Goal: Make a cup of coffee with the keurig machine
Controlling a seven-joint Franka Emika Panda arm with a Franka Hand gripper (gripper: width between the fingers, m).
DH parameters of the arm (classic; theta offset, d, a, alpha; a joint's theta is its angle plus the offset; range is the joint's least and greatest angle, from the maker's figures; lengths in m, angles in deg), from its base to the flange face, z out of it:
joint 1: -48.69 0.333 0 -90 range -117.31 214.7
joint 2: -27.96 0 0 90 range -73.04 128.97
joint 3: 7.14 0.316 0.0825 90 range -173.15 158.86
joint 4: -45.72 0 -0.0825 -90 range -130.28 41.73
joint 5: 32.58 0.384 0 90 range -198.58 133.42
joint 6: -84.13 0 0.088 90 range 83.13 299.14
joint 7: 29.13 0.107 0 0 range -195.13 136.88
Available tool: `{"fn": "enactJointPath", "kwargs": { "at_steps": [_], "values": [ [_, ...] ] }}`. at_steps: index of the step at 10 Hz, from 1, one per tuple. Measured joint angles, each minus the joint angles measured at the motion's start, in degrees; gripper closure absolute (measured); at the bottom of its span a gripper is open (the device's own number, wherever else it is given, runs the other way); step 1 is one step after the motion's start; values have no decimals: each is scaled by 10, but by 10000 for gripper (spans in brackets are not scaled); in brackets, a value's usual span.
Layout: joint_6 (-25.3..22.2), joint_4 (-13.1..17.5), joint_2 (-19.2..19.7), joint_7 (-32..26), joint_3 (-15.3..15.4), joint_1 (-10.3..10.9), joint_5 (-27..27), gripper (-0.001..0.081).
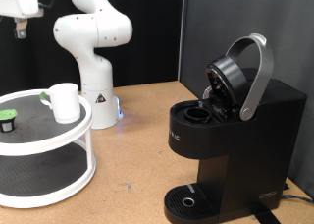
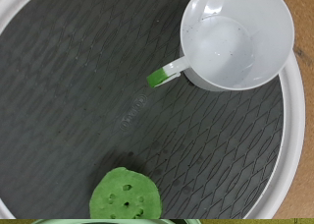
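Note:
The white cup [image 1: 65, 101] stands upright and empty on the top shelf of a round two-tier tray [image 1: 59, 136] at the exterior view's left. In the wrist view the cup [image 2: 235, 37] shows from above, its handle tipped with green. A small dark pod with a green top [image 1: 8, 120] sits on the same shelf and also shows in the wrist view [image 2: 125, 196]. The black keurig machine [image 1: 235, 136] stands at the right with its silver-handled lid [image 1: 257, 72] raised. My gripper [image 1: 20, 29] hangs high above the tray, holding nothing I can see.
The white robot base [image 1: 93, 57] stands behind the tray. The tray has a lower shelf [image 1: 44, 175]. Bare wooden tabletop [image 1: 137, 155] lies between the tray and the machine. The machine's round drip tray [image 1: 186, 198] holds nothing.

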Motion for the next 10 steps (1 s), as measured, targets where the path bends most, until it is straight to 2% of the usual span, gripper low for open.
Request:
{"fn": "enactJointPath", "kwargs": {
  "at_steps": [2, 4, 6, 8, 10],
  "values": [
    [22, -5, 13, -59, -31, 17, -3, 1],
    [31, -5, 24, -66, -38, 21, -3, 1],
    [26, -8, 24, -106, -42, 22, -3, 1],
    [44, -25, 25, -127, -54, 22, -5, 1],
    [85, -51, 33, -126, -68, 21, -25, 1]
  ]
}}
